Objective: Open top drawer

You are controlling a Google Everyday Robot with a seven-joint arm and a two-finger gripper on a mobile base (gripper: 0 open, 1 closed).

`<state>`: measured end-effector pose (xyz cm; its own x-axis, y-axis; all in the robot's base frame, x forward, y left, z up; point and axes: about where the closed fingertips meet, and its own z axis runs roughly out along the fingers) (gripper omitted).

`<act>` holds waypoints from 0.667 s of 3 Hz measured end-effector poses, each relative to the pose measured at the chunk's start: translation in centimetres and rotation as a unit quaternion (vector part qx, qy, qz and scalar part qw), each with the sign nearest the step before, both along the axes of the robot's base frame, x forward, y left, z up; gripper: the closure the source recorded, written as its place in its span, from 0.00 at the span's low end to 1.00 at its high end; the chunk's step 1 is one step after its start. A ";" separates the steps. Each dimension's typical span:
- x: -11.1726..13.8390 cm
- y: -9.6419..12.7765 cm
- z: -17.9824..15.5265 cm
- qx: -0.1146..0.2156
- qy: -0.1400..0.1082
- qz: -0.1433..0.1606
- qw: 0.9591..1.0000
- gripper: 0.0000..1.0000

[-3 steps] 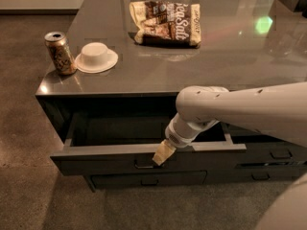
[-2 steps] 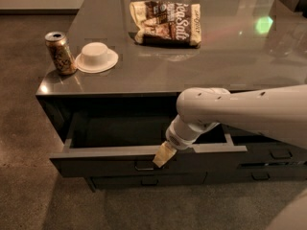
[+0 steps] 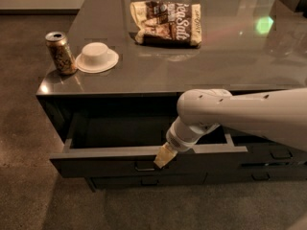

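No change registered: the drawer (image 3: 105,164) stayed pulled well out at 6 o'clock in the view, interior exposed. The gripper (image 3: 163,158) remained at its front edge, handle (image 3: 144,166) at 8 o'clock; grip state could not be told. Task judged essentially complete.

On the glossy dark grey surface (image 3: 192,71), a brown-patterned metal drink can (image 3: 61,52) stands upright near the front left corner, with a round white shallow bowl (image 3: 97,57) just beside it. A crinkled brown-and-cream snack bag (image 3: 166,24) lies flat farther back. The claw (image 3: 164,158) hangs below the surface's front edge.
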<state>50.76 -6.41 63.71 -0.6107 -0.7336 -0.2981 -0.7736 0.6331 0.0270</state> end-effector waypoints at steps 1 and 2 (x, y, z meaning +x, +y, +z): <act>0.0 0.2 0.2 0.000 0.000 0.000 1.000 0.05; -1.7 -1.1 0.1 -0.010 0.009 -0.002 1.000 0.00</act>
<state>49.11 -7.56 63.81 -0.6191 -0.7367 -0.2720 -0.7704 0.6369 0.0288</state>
